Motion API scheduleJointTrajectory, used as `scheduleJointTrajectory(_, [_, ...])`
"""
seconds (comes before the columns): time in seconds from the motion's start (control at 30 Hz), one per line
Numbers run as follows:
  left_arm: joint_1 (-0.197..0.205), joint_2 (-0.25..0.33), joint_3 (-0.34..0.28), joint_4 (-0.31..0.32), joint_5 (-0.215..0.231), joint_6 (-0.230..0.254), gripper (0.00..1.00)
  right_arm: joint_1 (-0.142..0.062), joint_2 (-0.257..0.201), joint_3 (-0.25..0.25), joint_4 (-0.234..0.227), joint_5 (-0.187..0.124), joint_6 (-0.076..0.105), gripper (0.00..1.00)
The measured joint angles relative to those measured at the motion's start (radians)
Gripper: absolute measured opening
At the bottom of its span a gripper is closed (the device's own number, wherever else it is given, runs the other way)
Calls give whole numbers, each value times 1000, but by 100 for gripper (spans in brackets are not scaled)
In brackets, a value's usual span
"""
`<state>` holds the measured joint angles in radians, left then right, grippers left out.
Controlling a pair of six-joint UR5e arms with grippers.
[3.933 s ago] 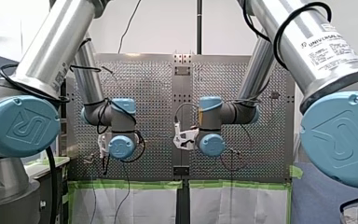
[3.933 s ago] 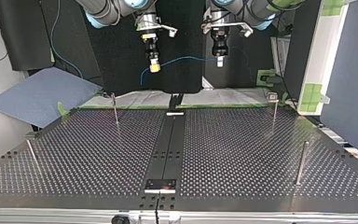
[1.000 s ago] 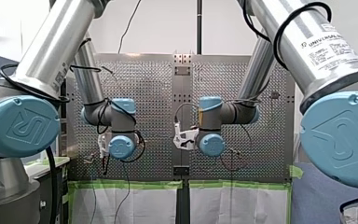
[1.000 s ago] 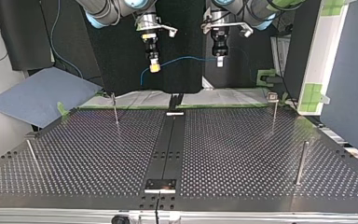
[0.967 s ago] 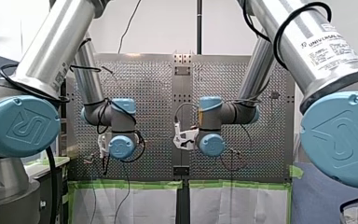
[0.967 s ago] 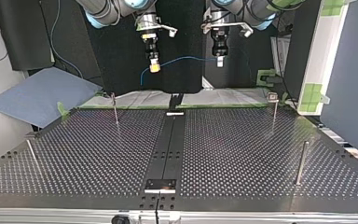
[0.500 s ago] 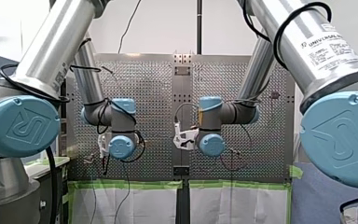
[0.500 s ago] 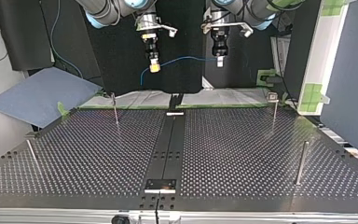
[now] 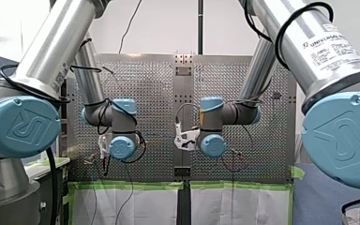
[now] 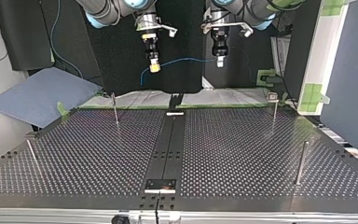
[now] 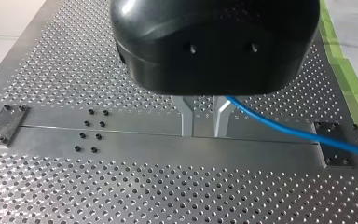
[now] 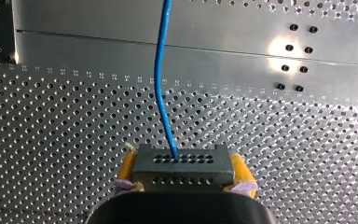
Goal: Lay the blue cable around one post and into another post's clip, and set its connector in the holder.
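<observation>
**Blue cable aloft between two grippers**

At the top view's left, the right gripper (image 12: 183, 172) hangs clear above the perforated table (image 10: 242, 154), its yellow pads (image 12: 240, 173) clamped on the dark connector (image 12: 182, 161). The blue cable (image 10: 186, 58) spans rightward to the left gripper (image 10: 219, 62). Whether that gripper holds it cannot be told.

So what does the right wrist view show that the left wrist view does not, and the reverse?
Only the right wrist view shows the dark grey rectangular connector, clamped between the yellow pads of my right gripper. Only the left wrist view shows my left gripper, which is black, and the strip of green tape. Both show the thin blue cable and the perforated metal table.
</observation>
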<state>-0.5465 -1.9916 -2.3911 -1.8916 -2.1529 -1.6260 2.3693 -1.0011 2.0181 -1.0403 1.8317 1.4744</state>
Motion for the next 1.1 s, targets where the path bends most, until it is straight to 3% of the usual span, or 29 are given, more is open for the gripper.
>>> scheduleJointTrajectory(0.1, [0, 0, 0, 0, 0, 0, 21, 0, 0, 0, 0, 0, 0, 0])
scheduleJointTrajectory(0.17, [0, 0, 0, 0, 0, 0, 11, 0, 0, 0, 0, 0, 0, 0])
scheduleJointTrajectory(0.27, [0, 0, 0, 0, 0, 0, 8, 0, 0, 0, 0, 0, 0, 0])
scheduleJointTrajectory(0.87, [-1, -6, -5, 2, 5, 2, 8, 2, 2, -1, 3, 0, 2, 0])
scheduleJointTrajectory(1.1, [-1, -42, -20, 4, 18, 3, 8, 21, 49, -1, 19, -1, 6, 0])
